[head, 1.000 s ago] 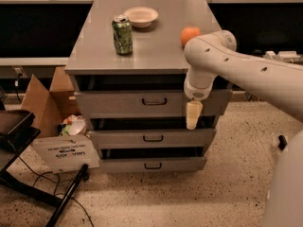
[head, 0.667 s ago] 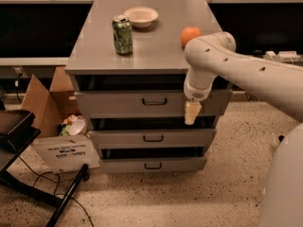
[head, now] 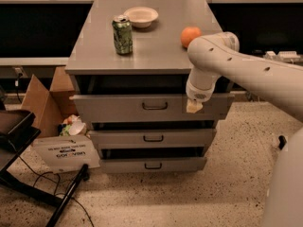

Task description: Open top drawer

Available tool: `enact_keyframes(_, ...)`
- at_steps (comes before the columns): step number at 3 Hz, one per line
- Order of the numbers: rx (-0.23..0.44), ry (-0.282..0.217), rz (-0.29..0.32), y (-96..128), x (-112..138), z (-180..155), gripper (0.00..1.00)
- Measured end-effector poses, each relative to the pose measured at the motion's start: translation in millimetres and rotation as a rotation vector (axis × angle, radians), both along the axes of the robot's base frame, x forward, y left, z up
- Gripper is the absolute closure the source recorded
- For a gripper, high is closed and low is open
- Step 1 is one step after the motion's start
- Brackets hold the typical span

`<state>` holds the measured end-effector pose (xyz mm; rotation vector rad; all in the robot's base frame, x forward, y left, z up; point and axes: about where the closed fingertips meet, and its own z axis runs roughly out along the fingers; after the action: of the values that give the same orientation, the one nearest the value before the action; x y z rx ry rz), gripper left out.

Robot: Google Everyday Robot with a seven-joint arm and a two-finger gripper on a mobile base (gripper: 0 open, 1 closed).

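The top drawer [head: 118, 109] is the tallest, widest grey front of the three, with a small dark loop handle [head: 155, 106] at its middle. Its front stands a little forward of the cabinet, with a dark gap above it under the tabletop. My gripper [head: 194, 107] hangs from the white arm [head: 246, 72], which reaches in from the right. The gripper's pale tip is in front of the right part of the top drawer front, to the right of the handle and apart from it.
Two shorter drawers [head: 152, 138] [head: 152, 165] sit below. On the grey cabinet top [head: 156, 51] stand a green can [head: 122, 35], a white bowl [head: 140, 17] and an orange [head: 190, 35]. A cardboard box [head: 45, 103], a white sign [head: 64, 154], cables and a black stand [head: 19, 136] lie at the left.
The gripper has partly closed. The view has stayed still.
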<state>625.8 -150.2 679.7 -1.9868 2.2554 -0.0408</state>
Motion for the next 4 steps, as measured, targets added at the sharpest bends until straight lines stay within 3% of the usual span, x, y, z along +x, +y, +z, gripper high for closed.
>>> enact_keyframes(1,0.007,0.001,-0.030,-6.7,-8.3,7.0,0.96)
enact_keyframes(2,0.005,0.009,-0.038,-10.1,-14.6,6.8,1.00)
enact_keyframes(4,-0.001,0.064,-0.092,-22.9,-55.0,4.4,1.00)
